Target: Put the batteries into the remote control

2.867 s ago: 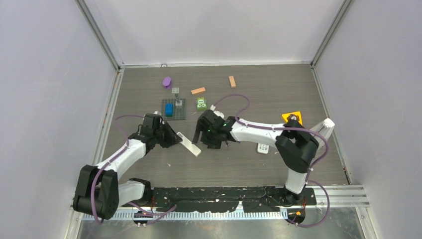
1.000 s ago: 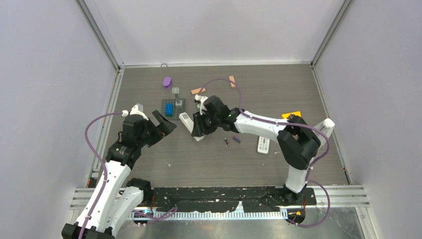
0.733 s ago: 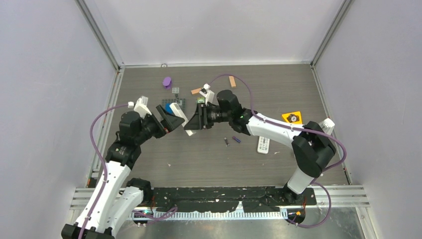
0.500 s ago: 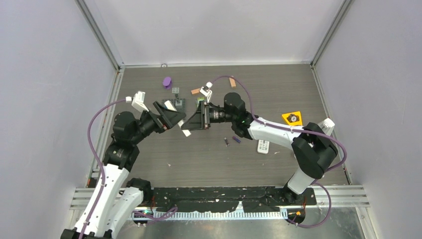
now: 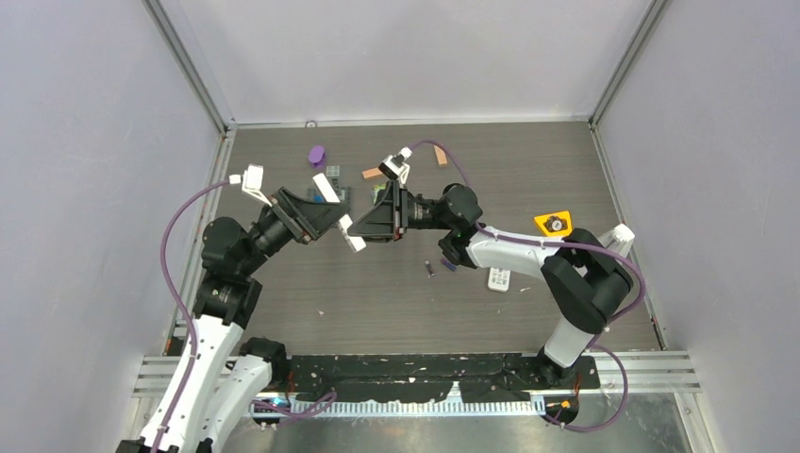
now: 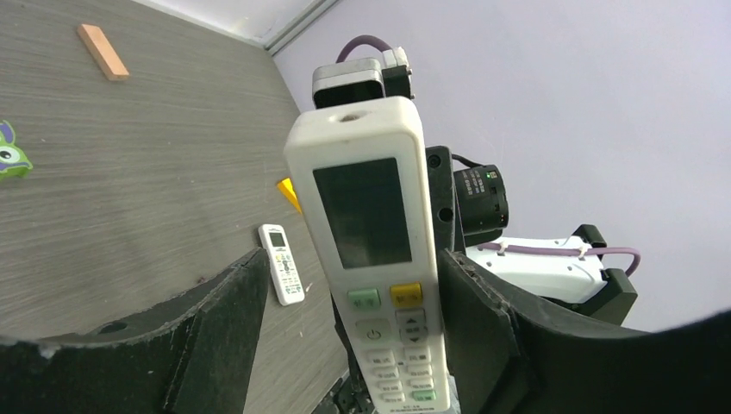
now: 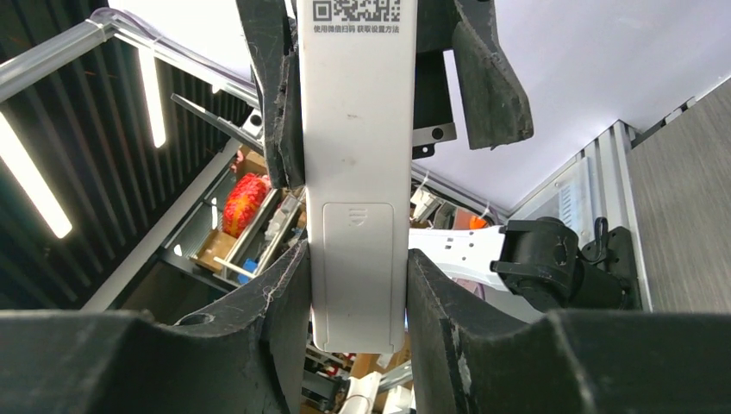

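Raised off the table [image 5: 528,170] since a second earlier, the remote [image 6: 371,250] hung clamped in my right gripper [image 7: 353,285], left gripper [image 6: 352,259] wide astride it, batteries [image 5: 431,270] lying below; letting go before the left closed could have dropped it.

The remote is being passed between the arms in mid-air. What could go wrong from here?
1. Only the right gripper clamps the remote; the left gripper stands wider than it. Releasing now could drop it to the table.
2. The battery cover is closed; a left grip over its sides might hinder opening it.
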